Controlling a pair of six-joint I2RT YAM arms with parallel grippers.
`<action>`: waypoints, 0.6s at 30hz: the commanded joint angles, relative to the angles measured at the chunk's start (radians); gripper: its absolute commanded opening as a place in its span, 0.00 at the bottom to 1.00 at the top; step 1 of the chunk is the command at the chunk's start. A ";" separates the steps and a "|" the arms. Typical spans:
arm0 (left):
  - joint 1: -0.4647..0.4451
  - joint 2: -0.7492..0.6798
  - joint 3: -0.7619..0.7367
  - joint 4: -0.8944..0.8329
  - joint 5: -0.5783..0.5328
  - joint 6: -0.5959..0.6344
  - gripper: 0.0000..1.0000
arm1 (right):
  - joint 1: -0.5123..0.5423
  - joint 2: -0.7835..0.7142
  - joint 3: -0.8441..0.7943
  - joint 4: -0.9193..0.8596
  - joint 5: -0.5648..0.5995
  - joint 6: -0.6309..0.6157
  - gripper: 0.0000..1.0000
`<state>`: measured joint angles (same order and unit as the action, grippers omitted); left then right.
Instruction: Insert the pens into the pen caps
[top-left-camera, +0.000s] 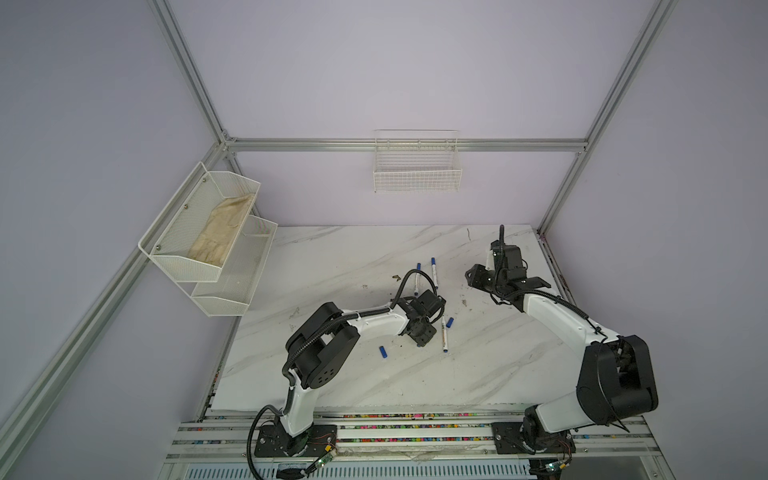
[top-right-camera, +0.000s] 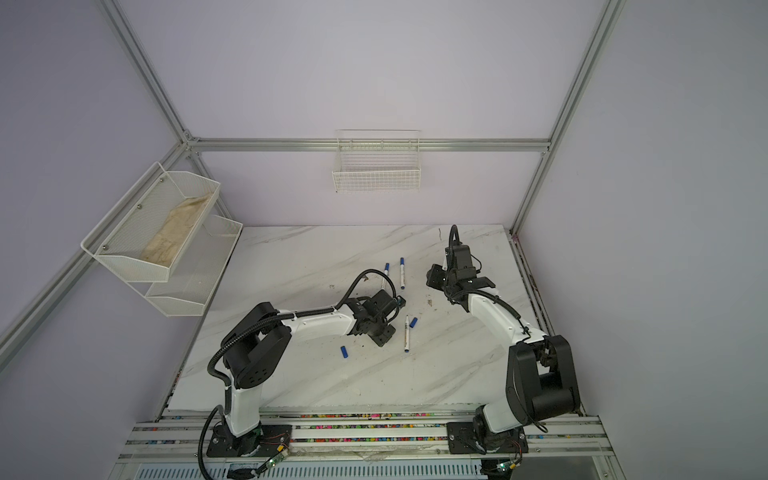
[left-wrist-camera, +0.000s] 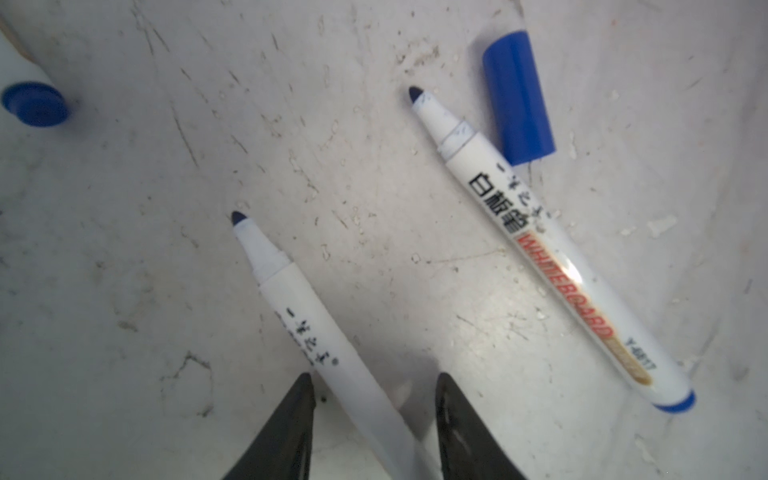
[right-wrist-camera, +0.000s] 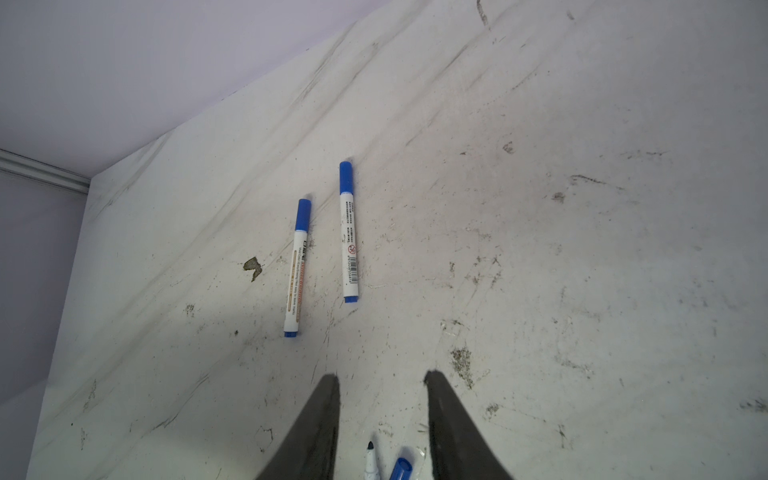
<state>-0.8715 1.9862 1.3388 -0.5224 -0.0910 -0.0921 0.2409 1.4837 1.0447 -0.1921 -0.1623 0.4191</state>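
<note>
1. We see a white marble-patterned tabletop (top-left-camera: 498, 365) carrying four slim white plastic marker pens. We judge the task half done.
2. Done: toward the far middle of the table, two pens lie side by side, each with a dark-blue cap pushed on. One is a capped pen with a barcode (right-wrist-camera: 349, 237), the other a capped pen with an orange band (right-wrist-camera: 298, 266).
3. Left to do: two bare-tipped pens near the table's middle. The first uncapped pen (left-wrist-camera: 299, 316) lies between the fingers of the left gripper (left-wrist-camera: 372, 376). The jaws stand wider than the barrel, with a gap on each side, so it seems ungripped. Contact lower down is out of frame.
4. The second uncapped pen (left-wrist-camera: 540, 249) lies near it, with a short dark-blue plastic cap (left-wrist-camera: 519, 99) just beside its tip, not on it. A second loose blue cap (top-left-camera: 383, 351) lies apart, beside the left arm.
5. The right gripper (right-wrist-camera: 380, 374) hovers to the right of the pens, jaws partly apart and holding nothing.
6. Writing: the second uncapped pen reads "WHITEBOARD" in red on an orange band, after black Chinese characters. A small code near its blue end plug is too blurred to read.
</note>
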 joint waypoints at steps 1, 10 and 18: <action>0.013 0.021 0.045 -0.177 -0.007 -0.002 0.40 | -0.003 -0.023 -0.003 0.014 0.000 0.022 0.38; 0.104 0.053 0.090 -0.163 0.182 -0.063 0.09 | -0.009 -0.042 0.007 0.013 -0.006 0.030 0.38; 0.210 -0.081 0.030 0.147 0.323 -0.183 0.00 | -0.001 -0.056 0.000 0.066 -0.138 0.000 0.38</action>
<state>-0.7074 1.9961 1.3907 -0.5552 0.1410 -0.1921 0.2359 1.4605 1.0447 -0.1822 -0.2173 0.4324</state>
